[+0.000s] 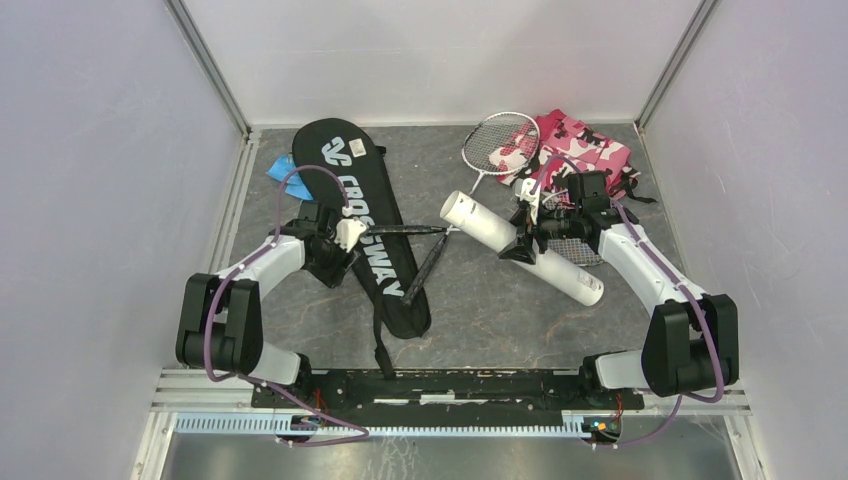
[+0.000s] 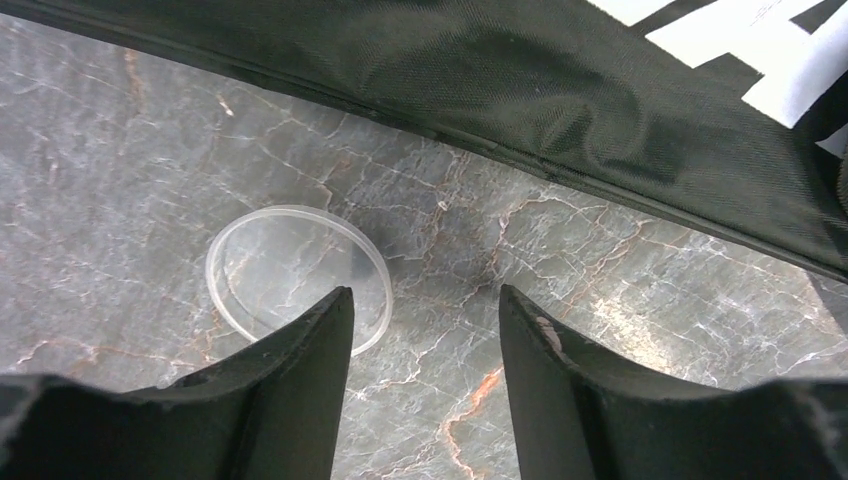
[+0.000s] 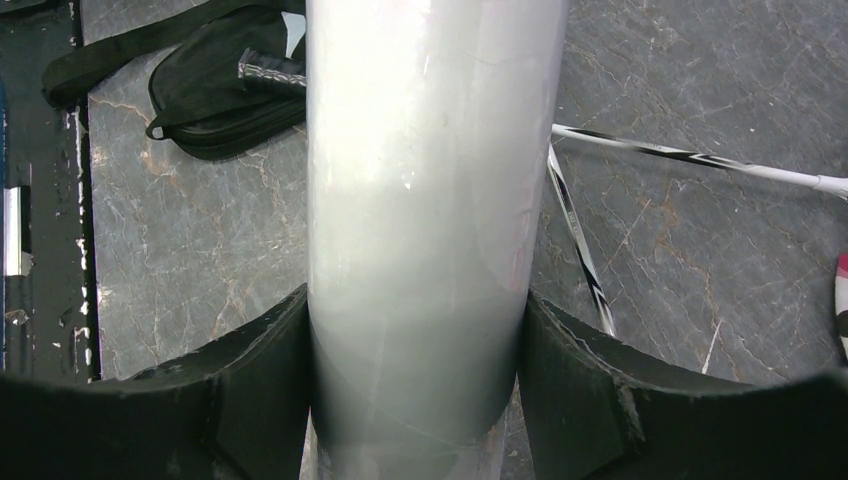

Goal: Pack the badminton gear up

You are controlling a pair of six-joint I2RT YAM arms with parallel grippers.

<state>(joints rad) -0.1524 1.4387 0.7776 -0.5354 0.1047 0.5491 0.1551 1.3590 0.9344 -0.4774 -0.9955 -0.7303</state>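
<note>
The black CROSSWAY racket bag (image 1: 362, 215) lies left of centre, and its edge (image 2: 600, 110) crosses the top of the left wrist view. My left gripper (image 1: 340, 250) hovers at the bag's left edge; in its own view the left gripper (image 2: 425, 295) is open over bare table, nothing between the fingers. A clear round lid (image 2: 297, 275) lies flat, partly behind the left finger. My right gripper (image 1: 530, 228) is shut on the long white tube (image 1: 520, 245), which fills the right gripper (image 3: 420, 300) as the tube (image 3: 435, 200). One racket head (image 1: 500, 145) rests on the pink cloth; black handles (image 1: 425, 268) lie by the bag.
The pink camouflage cloth (image 1: 585, 145) sits at the back right and a blue cloth (image 1: 280, 170) peeks out left of the bag. Thin racket shafts (image 3: 580, 230) cross the marble table (image 1: 480, 320) beside the tube. The bag's strap (image 1: 380, 350) trails toward the near rail.
</note>
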